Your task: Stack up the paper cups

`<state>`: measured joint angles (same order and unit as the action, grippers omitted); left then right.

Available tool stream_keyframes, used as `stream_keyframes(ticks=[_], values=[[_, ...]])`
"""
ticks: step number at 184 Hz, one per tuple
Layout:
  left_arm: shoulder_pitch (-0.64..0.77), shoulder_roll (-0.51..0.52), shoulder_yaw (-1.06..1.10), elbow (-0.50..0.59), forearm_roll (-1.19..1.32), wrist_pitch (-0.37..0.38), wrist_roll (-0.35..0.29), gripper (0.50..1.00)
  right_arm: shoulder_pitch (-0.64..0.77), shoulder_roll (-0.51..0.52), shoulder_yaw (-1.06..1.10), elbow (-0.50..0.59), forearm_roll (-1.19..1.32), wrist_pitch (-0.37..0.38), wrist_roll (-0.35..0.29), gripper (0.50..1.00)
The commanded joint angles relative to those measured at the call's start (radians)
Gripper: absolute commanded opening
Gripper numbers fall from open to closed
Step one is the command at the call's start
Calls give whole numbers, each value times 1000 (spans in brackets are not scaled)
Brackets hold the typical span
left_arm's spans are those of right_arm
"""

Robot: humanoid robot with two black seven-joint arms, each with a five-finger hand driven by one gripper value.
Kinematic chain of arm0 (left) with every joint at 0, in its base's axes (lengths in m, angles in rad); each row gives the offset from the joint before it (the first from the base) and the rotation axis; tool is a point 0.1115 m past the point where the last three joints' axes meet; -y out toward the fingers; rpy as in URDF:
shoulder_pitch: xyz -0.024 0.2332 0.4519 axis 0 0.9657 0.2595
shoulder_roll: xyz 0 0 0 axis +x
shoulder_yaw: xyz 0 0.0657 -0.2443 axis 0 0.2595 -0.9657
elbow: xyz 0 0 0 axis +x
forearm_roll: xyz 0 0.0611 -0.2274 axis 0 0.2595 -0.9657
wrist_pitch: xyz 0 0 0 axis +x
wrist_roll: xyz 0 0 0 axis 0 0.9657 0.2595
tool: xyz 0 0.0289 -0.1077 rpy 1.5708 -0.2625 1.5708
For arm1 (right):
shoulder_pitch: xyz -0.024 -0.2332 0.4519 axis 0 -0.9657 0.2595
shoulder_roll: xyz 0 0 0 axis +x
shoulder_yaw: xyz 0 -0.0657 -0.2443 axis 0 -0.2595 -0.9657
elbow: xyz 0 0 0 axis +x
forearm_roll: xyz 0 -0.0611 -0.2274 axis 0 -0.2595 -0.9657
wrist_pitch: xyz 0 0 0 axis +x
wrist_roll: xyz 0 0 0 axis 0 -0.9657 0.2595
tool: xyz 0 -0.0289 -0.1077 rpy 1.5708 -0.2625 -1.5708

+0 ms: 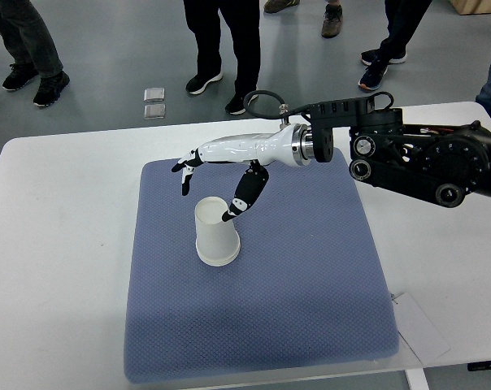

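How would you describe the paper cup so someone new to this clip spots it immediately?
Start from the white table and find the blue-grey mat covering its middle. On the mat's left half stands a white paper cup, just beneath the right hand. It and the cup nested with it are the only objects on the mat.

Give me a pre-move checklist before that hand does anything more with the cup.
1. Paper cup upside down on the blue mat: ok.
2. Right hand above the cup, thumb tip at its upper edge: ok.
3. Fingers spread, no grasp made: not ok.
4. Second cup to stack with in view: ok, already nested with the first.
5. Left arm out of the way: ok, not in view.
6. People's feet beyond the table, off the mat: ok.
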<state>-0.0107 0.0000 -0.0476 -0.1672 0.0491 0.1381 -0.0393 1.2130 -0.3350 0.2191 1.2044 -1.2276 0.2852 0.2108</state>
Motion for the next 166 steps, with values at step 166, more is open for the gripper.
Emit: stream_keyframes(ticks=[166], values=[[0, 0, 0, 0, 0, 0, 1, 1000, -334, 20, 373, -663, 1024, -101, -97, 911]])
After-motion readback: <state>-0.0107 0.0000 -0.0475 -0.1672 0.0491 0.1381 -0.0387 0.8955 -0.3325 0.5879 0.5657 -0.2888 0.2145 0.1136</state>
